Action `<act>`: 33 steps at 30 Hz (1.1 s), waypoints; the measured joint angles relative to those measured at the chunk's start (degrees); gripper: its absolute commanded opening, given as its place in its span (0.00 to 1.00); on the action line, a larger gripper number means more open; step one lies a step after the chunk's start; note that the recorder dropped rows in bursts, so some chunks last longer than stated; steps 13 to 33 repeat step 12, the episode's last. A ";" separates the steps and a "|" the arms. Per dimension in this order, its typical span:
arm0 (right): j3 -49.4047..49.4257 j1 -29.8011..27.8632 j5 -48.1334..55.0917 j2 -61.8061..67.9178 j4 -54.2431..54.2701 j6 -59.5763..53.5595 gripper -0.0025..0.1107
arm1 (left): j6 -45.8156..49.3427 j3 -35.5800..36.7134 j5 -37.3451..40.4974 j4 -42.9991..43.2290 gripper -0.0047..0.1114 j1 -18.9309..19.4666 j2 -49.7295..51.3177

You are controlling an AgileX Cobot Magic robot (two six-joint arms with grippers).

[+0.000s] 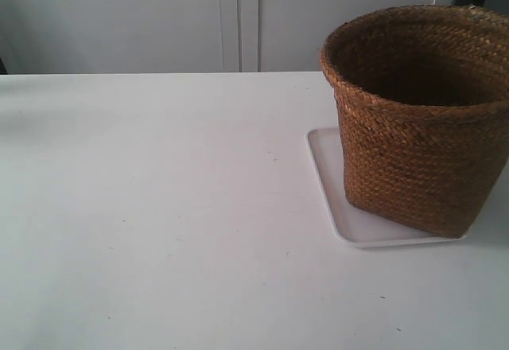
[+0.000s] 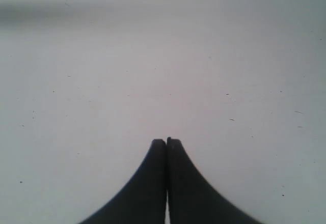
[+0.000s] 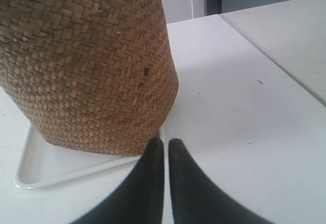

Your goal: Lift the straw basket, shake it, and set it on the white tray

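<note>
The brown woven straw basket (image 1: 417,119) stands upright on the white tray (image 1: 328,181) at the right of the exterior view; neither arm shows there. The right wrist view has the basket (image 3: 86,61) resting on the tray (image 3: 35,168), its base reaching the tray's near right corner. My right gripper (image 3: 166,143) is shut, empty, just short of that corner and apart from the basket. My left gripper (image 2: 166,142) is shut on nothing above bare white table, with basket and tray out of its view.
The white table (image 1: 159,207) stretches to the left of the tray. Pale cabinet doors (image 1: 238,16) stand behind it. In the right wrist view a second white surface (image 3: 285,35) adjoins the table beyond a seam.
</note>
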 measured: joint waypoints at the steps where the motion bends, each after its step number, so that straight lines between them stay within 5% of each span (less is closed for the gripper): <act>1: 0.00 0.00 0.00 0.00 0.00 -0.11 0.06 | 0.00 0.00 0.00 0.00 0.04 0.00 0.00; 33: 0.00 -0.15 0.00 0.00 0.00 -0.50 0.06 | 0.00 0.00 0.00 0.00 0.04 0.00 0.00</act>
